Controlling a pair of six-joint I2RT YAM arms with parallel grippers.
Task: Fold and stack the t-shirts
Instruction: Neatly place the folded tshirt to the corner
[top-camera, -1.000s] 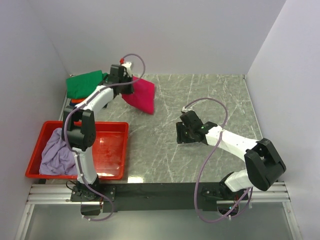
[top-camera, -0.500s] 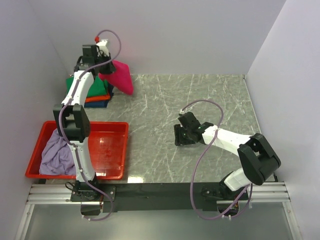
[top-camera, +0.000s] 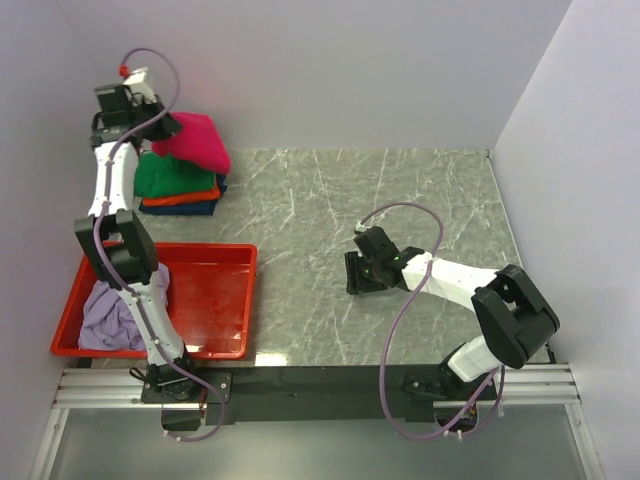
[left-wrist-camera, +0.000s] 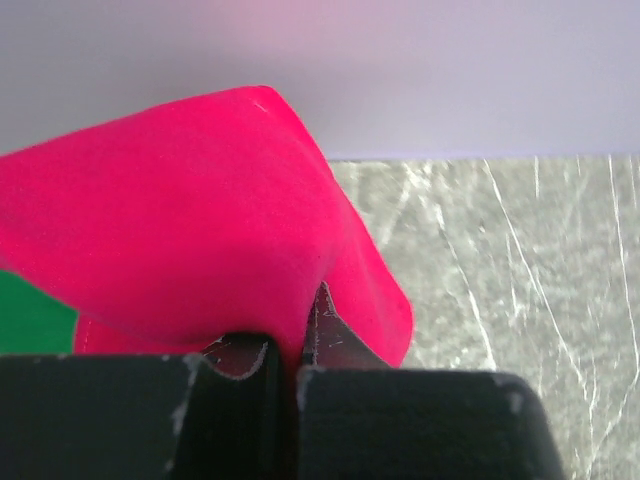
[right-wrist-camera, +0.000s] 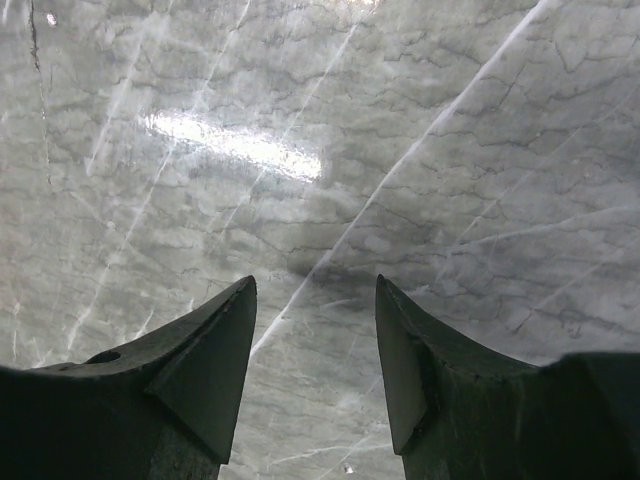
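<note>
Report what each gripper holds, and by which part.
Left gripper: shut on the crimson-pink soft cloth t-shirt, pinching a bunch of cloth at its edge. Right gripper: open, holding nothing.

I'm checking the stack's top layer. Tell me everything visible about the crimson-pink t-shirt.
Plain soft cloth, the crimson-pink t-shirt is folded into a puffy bundle, sleeves hidden. It sits over the green t-shirt in the far left corner of the table. The left gripper is shut on one edge; whether its weight rests there is unclear.
</note>
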